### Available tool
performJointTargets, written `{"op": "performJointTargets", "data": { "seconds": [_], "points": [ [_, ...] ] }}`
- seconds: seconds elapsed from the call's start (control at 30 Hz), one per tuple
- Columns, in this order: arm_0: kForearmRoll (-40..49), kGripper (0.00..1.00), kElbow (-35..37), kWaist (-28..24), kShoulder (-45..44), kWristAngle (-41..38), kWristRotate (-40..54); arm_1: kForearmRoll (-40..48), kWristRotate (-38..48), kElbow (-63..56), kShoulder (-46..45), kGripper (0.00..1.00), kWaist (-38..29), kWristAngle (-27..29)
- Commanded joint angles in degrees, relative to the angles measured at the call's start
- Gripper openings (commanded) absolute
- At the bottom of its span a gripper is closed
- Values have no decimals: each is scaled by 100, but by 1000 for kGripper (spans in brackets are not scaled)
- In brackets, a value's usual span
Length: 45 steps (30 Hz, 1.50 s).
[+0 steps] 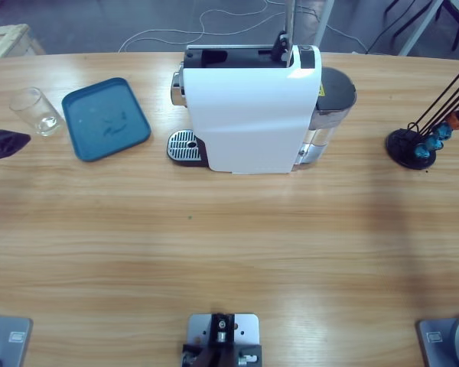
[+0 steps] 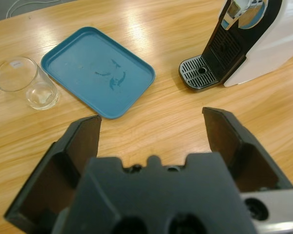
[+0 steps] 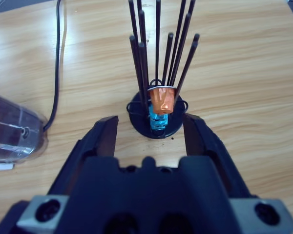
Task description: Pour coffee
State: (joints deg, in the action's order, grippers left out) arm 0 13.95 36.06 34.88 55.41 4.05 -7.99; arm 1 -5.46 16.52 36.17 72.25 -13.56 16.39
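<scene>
- Left claw (image 2: 151,122): black jaws spread wide, nothing between them, held above bare wooden table (image 2: 176,117); in the high view only its dark tip shows, at the left edge (image 1: 0,143).
- Ahead of the left claw and to its left: blue tray (image 2: 97,70), flat on the table, bare apart from faint marks on its floor.
- Further left, just beside the tray's corner: clear drinking glass (image 2: 24,83), upright, not touching the tray; no dark liquid visible inside.
- Ahead of the left claw and to its right: white coffee machine (image 2: 263,39) with black front, silver spout (image 2: 234,12) and round grated drip plate (image 2: 200,73); nothing on the plate.
- Coffee: not seen in any view, neither in the glass nor under the spout.
- Right claw (image 3: 149,129): jaws parted, gripping nothing, low over the table.
- Directly ahead of the right claw, between the lines of its jaws: black wire capsule rack (image 3: 156,122) on a round base, thin rods rising upward.
- In the rack: orange capsule (image 3: 162,100) above a blue capsule (image 3: 157,121).
- To the right claw's left: clear water tank (image 3: 12,131) and a black cable (image 3: 56,73) lying on the table.
</scene>
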Motion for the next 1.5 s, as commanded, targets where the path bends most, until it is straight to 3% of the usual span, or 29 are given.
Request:
{"op": "performJointTargets", "data": {
  "seconds": [0.03, 1.0, 1.07, 1.13, 1.27, 1.37, 1.43, 1.5],
  "points": [
    [-67, 881, -222, 28, -108, 96, 61, 565, 157, -415, 562, 549, 78, 66],
    [-85, 881, -220, 28, -57, 93, 61, 852, 128, -351, 915, 538, 442, -110],
    [-85, 881, -222, 28, -57, 96, 61, 873, 114, -360, 896, 418, 460, -113],
    [-85, 881, -220, 28, -57, 93, 61, 880, 114, -357, 914, 414, 465, -122],
    [-85, 881, -222, 28, -57, 94, 61, 949, 114, -357, 993, 306, 491, -113],
    [-85, 881, -222, 28, -57, 94, 61, 977, 114, -357, 1037, 295, 512, -122],
    [-85, 881, -222, 28, -57, 96, 61, 989, 100, -357, 1056, 195, 512, -129],
    [-85, 881, -222, 28, -57, 96, 61, 994, 88, -357, 1093, 172, 512, -155]
  ]
}}
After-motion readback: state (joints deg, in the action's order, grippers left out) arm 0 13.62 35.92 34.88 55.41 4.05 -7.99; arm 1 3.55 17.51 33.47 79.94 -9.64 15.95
